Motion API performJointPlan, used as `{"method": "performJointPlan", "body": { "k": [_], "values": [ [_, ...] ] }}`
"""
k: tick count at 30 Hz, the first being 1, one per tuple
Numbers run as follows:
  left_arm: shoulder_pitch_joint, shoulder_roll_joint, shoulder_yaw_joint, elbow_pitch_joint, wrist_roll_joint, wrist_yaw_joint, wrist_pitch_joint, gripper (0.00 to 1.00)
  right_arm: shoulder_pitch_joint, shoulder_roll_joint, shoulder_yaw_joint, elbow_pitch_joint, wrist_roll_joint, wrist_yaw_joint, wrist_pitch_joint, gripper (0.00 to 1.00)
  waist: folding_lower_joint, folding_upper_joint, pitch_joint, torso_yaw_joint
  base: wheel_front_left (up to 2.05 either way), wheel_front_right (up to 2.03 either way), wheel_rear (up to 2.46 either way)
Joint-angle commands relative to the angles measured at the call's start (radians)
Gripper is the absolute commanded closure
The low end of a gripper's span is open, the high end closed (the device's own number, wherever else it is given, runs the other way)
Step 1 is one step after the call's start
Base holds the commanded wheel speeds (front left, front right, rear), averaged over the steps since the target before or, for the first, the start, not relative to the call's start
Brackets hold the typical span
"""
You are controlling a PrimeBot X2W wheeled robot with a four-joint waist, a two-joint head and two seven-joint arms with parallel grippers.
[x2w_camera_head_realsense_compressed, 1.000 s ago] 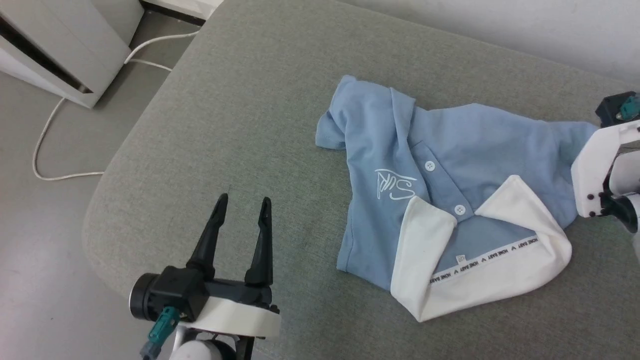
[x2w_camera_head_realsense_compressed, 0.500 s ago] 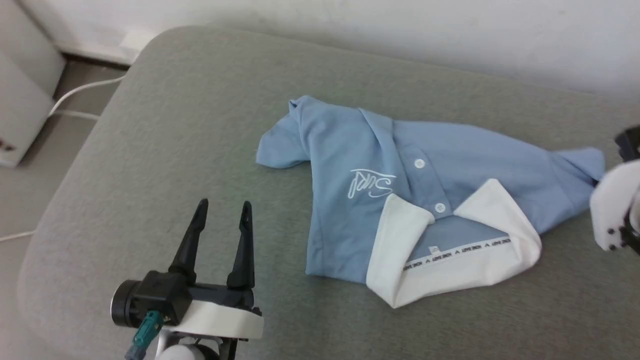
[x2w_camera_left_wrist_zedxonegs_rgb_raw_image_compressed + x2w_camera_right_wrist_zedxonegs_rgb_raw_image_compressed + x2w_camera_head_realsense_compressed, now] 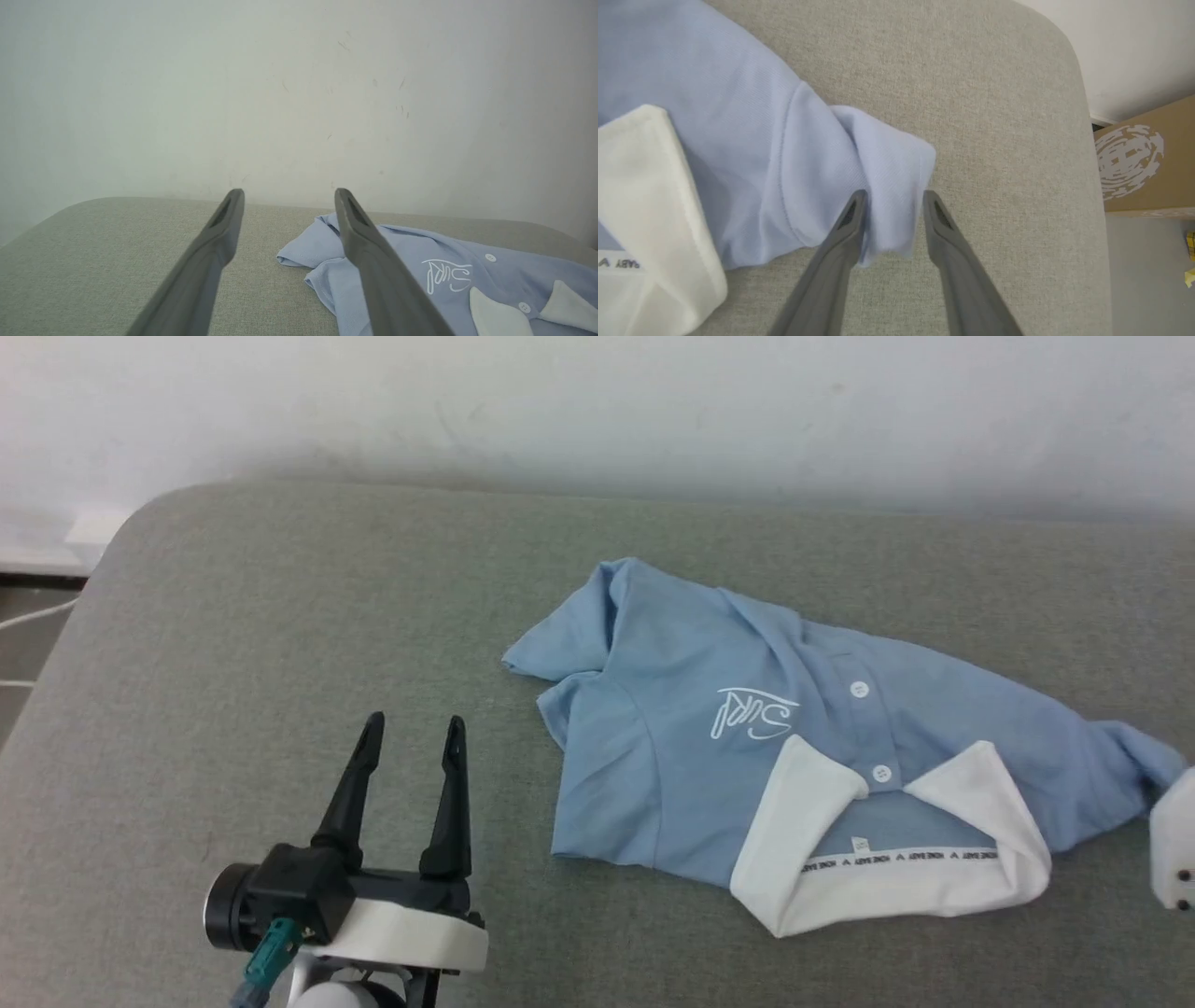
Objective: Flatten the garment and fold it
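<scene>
- Grey woven cloth is covering the padded surface we are working over. A plain white wall is rising behind it, and a brown cardboard box is standing on the floor past the surface's rounded right end.
- The garment is lying front up on the right half of the surface, apart from every edge we are seeing.
- Its white collar is flopping open toward us, while the script logo and two placket buttons are running away toward the wall, so the neck is pointing at us.
- Its long axis is going from sleeve to sleeve, slanting from far left to near right. We cannot tell whether the lower body is tucked underneath.
- Our right gripper is straddling the crumpled end of the right-hand sleeve with its fingers parted. Cloth is filling the gap between them, and we are judging that they are not squeezing it.
- We are judging that it is placed there because this sleeve is bunched and needs drawing outward along the long axis.
- Our left gripper is hovering over bare surface to the left of the garment, spread wide and holding nothing, with its fingers pointing at the wall.
- It is probably waiting near the other sleeve, which is curling upward and also needs flattening.
</scene>
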Motion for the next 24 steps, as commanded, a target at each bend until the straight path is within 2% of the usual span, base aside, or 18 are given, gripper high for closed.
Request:
{"method": "performJointPlan", "body": {
  "k": [1,8,13,18,24],
  "values": [
    [-0.004,-0.002,0.002,0.007,-0.004,-0.008,-0.005,0.0,0.005,0.014,0.004,-0.017,-0.002,-0.002,-0.034,0.0,0.0001,0.0,-0.014,-0.022,0.0,0.0,0.0],
    [0.011,-0.002,-0.009,0.082,-0.062,-0.028,-0.005,0.0,0.029,0.104,0.026,-0.15,0.033,-0.002,-0.289,0.0,0.0001,0.0,-0.028,-0.045,0.0,0.0,0.0],
    [-0.008,0.0,-0.03,0.174,-0.106,-0.046,0.028,0.0,0.093,0.218,-0.021,-0.293,0.053,-0.002,-0.503,0.0,0.0001,0.0,-0.014,-0.067,0.0,0.0,0.0],
    [-0.073,0.03,-0.06,0.22,-0.109,-0.056,0.216,0.0,0.178,0.36,-0.071,-0.419,0.026,-0.002,-0.665,0.0,0.0001,0.0,0.02,-0.103,0.0,0.0,0.0],
    [-0.181,0.069,-0.089,0.228,-0.097,-0.033,0.538,0.0,0.212,0.401,-0.033,-0.474,-0.015,-0.002,-0.704,0.0,0.0001,0.0,0.078,-0.158,0.0,0.0,0.0]
  ]
}}
